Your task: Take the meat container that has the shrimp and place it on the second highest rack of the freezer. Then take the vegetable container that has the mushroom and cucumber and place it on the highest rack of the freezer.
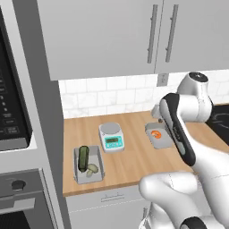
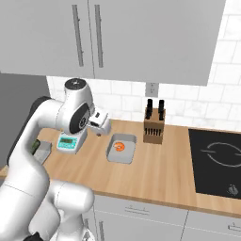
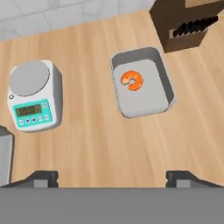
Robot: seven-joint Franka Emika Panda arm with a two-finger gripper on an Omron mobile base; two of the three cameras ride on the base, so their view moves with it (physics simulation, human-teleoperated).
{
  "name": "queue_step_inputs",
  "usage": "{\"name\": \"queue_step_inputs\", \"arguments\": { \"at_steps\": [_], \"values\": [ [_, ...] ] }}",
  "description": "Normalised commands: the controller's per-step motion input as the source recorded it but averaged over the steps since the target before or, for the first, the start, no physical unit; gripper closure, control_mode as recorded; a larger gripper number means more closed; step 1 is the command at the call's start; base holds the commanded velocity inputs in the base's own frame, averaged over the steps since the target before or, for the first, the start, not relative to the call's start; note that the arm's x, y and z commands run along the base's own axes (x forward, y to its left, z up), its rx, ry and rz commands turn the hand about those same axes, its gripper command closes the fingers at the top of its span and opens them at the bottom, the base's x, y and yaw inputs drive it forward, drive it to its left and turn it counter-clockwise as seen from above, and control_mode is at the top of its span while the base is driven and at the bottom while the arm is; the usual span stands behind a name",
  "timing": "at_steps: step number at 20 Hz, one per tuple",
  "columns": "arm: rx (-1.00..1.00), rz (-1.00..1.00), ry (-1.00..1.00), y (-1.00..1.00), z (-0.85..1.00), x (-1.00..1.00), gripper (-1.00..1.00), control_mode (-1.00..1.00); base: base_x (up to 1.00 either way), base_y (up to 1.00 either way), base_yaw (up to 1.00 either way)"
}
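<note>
The meat container [image 3: 148, 98] is a shallow grey tray on the wooden counter, with the small curled orange shrimp [image 3: 132, 80] inside it. It is also seen in the right base view [image 2: 123, 156] and the left base view [image 1: 161, 142]. My gripper [image 3: 112, 179] hovers open above the counter, short of this tray, with nothing between its fingers; it hangs left of the tray [image 2: 99, 133]. The vegetable container [image 1: 96, 156] sits near the counter's front left, holding the dark green cucumber [image 1: 83, 157] and beige mushroom [image 1: 92, 169]. The freezer and its racks are out of view.
A white kitchen scale [image 3: 33, 96] stands between the two trays. A wooden knife block [image 2: 154, 128] stands behind the shrimp tray, and a black cooktop [image 2: 219, 160] lies to the right. A black-fronted oven [image 1: 13, 112] fills the left wall; grey cabinets [image 1: 107, 36] hang overhead.
</note>
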Motion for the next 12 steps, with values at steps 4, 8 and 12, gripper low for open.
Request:
{"name": "queue_step_inputs", "arguments": {
  "at_steps": [4, 8, 12],
  "values": [
    [0.30, -0.63, 0.03, -0.47, -0.58, -0.08, -1.00, -1.00, 0.00, 0.00, 0.00],
    [0.32, -0.68, 0.10, -0.43, -0.41, -0.16, -1.00, -1.00, 0.00, 0.00, 0.00],
    [0.31, -0.43, 0.17, -0.43, -0.14, 0.03, -1.00, -1.00, 0.00, 0.00, 0.00]
  ]
}}
